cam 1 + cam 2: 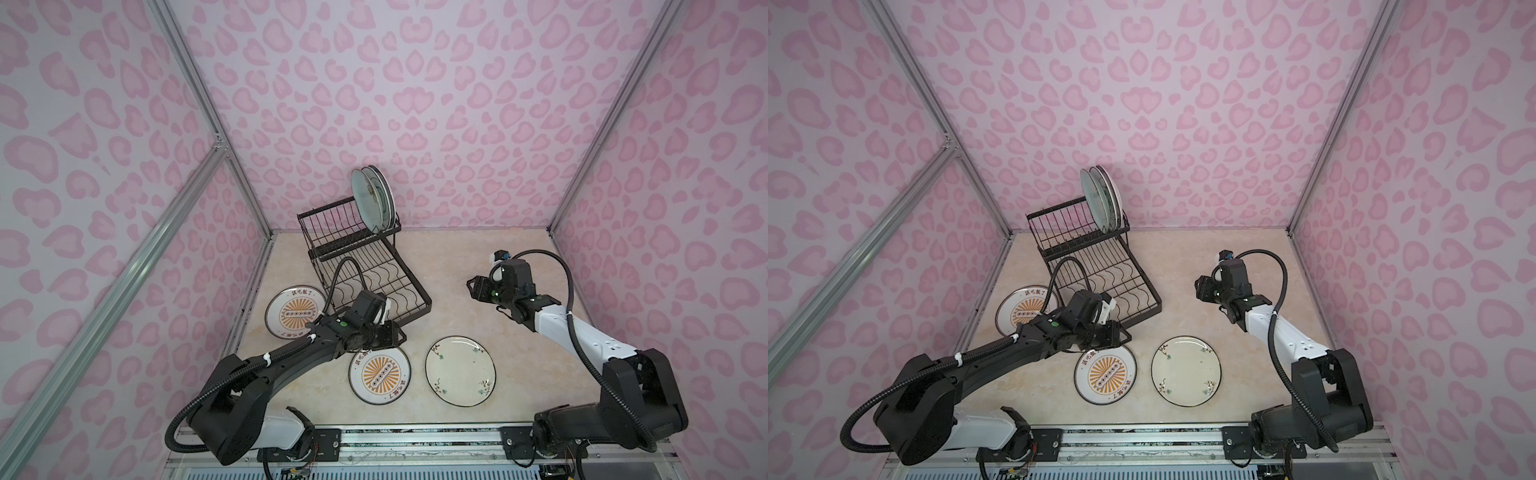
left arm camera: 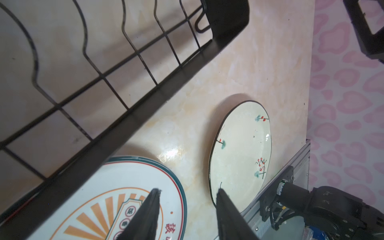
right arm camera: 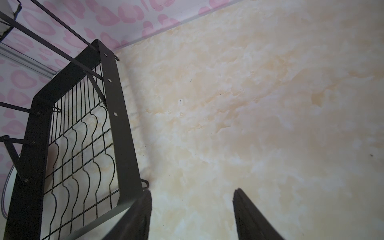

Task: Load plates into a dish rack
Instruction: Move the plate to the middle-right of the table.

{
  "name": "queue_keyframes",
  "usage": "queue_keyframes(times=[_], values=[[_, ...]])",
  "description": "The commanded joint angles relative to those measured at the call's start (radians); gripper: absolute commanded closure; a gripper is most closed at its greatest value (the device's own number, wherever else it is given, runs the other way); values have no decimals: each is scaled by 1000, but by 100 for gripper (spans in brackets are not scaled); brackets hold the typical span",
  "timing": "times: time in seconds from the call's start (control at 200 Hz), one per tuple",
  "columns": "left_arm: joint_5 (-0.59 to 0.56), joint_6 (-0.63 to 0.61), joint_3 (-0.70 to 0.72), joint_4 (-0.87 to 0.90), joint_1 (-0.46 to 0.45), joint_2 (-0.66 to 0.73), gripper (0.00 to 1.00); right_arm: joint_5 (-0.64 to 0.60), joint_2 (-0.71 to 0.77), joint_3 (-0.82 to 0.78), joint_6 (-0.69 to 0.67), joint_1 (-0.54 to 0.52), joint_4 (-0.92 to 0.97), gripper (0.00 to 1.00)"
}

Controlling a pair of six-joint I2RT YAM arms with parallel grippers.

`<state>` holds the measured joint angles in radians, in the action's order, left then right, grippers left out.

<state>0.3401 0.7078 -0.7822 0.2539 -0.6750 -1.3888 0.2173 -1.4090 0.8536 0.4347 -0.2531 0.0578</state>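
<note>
The black wire dish rack (image 1: 417,270) (image 1: 1145,270) stands at the back left. Plates (image 1: 371,199) (image 1: 1100,199) stand on edge in its raised tier, a pale blue-green one in front. Three plates lie flat on the table: a sunburst plate (image 1: 289,309) left of the rack, a second sunburst plate (image 1: 380,374) (image 2: 128,182) near the front, and a cream floral plate (image 1: 460,371) (image 2: 241,149) beside it. My left gripper (image 1: 401,334) (image 2: 188,191) hovers open over the gap between the near sunburst plate and the cream plate, holding nothing. My right gripper (image 1: 471,286) (image 3: 193,191) is open and empty right of the rack (image 3: 120,124).
The rack's lower tray (image 2: 149,108) with wavy dividers holds nothing and lies close to my left wrist. Pink patterned walls enclose the marble-look table (image 1: 478,257) on three sides. The arm bases sit on a metal rail (image 1: 415,436) along the front edge.
</note>
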Motion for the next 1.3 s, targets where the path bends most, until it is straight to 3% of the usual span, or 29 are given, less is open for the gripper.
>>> queue_keyframes(times=[0.0,0.43,1.295], values=[[-40,27,-10,-34,-45,-24,53,22,-7,-15,23,7,-14,39],[-14,18,-127,-29,-184,-202,56,53,-6,-38,39,17,-42,40],[-1,25,-209,-20,-219,-372,63,67,21,-65,48,31,-49,41]])
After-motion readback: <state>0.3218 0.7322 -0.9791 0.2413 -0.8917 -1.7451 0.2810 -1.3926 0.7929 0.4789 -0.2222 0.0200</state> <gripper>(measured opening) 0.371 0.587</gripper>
